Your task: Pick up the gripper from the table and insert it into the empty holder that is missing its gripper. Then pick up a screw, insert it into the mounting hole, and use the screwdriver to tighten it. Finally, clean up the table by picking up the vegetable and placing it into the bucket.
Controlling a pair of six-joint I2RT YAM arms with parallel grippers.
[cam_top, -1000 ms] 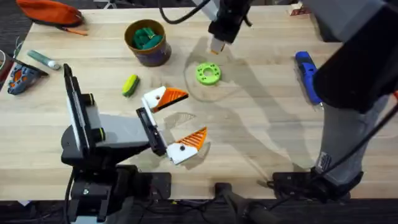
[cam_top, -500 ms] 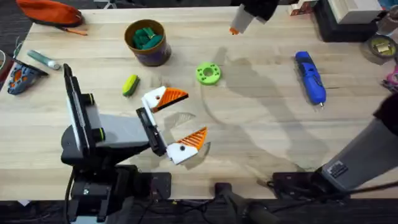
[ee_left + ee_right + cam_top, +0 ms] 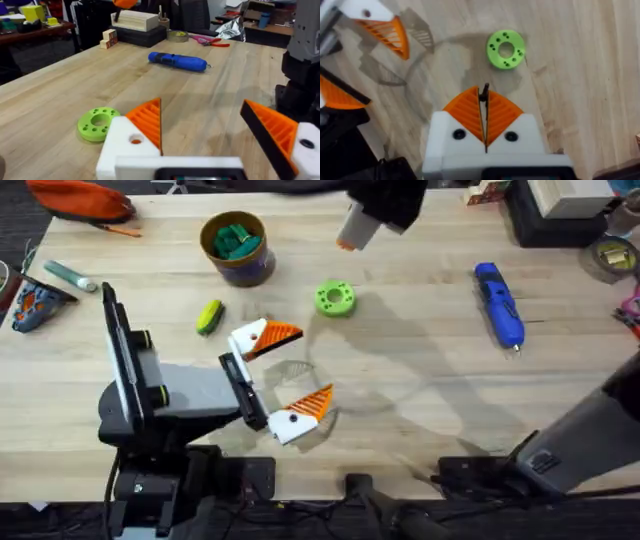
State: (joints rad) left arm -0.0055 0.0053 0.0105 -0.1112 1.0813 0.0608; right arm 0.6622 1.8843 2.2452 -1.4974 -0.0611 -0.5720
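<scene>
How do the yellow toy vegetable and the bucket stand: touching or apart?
Apart. The overhead view shows a strip of bare table between the yellow toy vegetable and the bucket.

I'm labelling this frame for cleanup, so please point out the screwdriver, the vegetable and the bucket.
screwdriver point(image 3: 498, 304): overhead view, middle of its blue body.
vegetable point(image 3: 208, 316): overhead view, yellow middle.
bucket point(image 3: 219, 256): overhead view, front of its tan rim.

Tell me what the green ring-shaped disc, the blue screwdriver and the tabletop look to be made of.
Green disc: likely matte plastic, perhaps 3D-printed; uniform bright colour, neat small holes around the ring.
Screwdriver: smooth, slightly glossy blue plastic body with a thin metal-looking tip.
Table: light wood or wood laminate; visible plank seams and grain, satin finish.
</scene>
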